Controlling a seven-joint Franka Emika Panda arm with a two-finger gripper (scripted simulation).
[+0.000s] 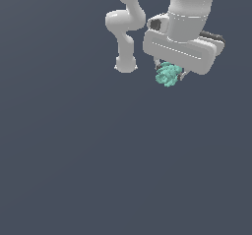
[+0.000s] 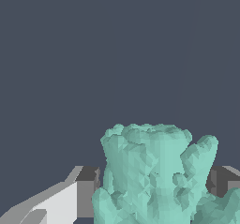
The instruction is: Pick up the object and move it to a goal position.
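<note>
The object (image 1: 169,74) is a small teal-green lumpy thing held between the fingers of my white gripper (image 1: 170,72), near the top of the exterior view, right of centre. The gripper is shut on it and hangs over the plain dark grey ground. In the wrist view the object (image 2: 154,171) fills the space between the two dark-tipped fingers (image 2: 87,190), one on each side of it. The gripper's body hides the object's upper part in the exterior view.
The white arm's links and base (image 1: 126,64) stand just to the exterior view's left of the gripper. The ground (image 1: 98,155) is a uniform dark grey surface with nothing else visible on it.
</note>
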